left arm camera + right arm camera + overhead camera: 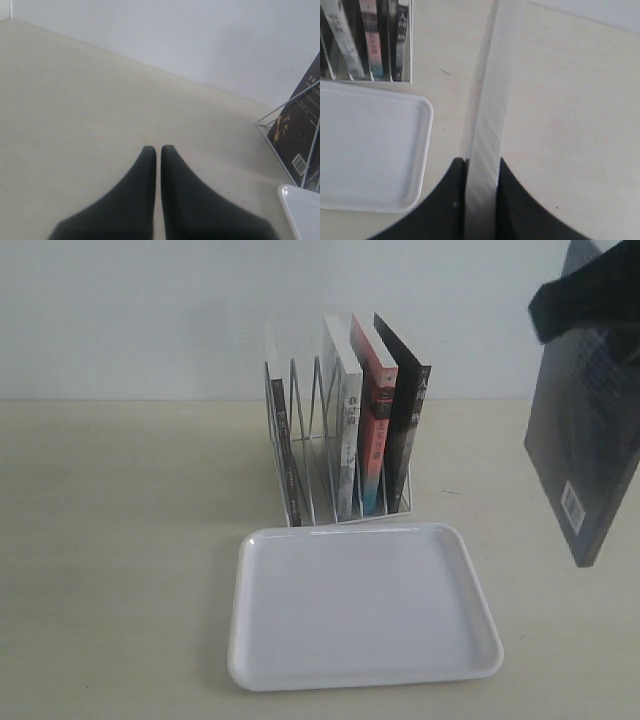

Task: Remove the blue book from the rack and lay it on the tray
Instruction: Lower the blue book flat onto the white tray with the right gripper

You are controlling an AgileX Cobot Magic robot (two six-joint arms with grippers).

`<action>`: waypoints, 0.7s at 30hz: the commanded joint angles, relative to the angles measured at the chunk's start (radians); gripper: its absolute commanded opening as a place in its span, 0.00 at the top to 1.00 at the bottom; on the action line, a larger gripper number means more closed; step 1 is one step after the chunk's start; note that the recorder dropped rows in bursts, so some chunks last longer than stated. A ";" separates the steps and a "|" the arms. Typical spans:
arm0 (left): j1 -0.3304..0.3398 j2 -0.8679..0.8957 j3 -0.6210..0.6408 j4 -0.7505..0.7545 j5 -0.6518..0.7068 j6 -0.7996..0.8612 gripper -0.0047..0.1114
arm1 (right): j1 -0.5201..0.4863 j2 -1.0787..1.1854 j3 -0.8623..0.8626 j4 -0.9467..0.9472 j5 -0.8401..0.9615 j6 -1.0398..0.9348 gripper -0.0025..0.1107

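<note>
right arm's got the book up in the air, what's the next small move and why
Probably swing the right gripper toward the rack behind the tray, keeping the blue book upright. The book hangs upright, clamped in the jaws, beyond the tray's right side in the exterior view, and nothing lies in the tray.
</note>
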 commanded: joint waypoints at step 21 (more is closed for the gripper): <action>0.002 -0.003 0.003 0.000 -0.013 0.004 0.92 | 0.210 0.415 -0.153 -0.081 -0.032 -0.066 0.98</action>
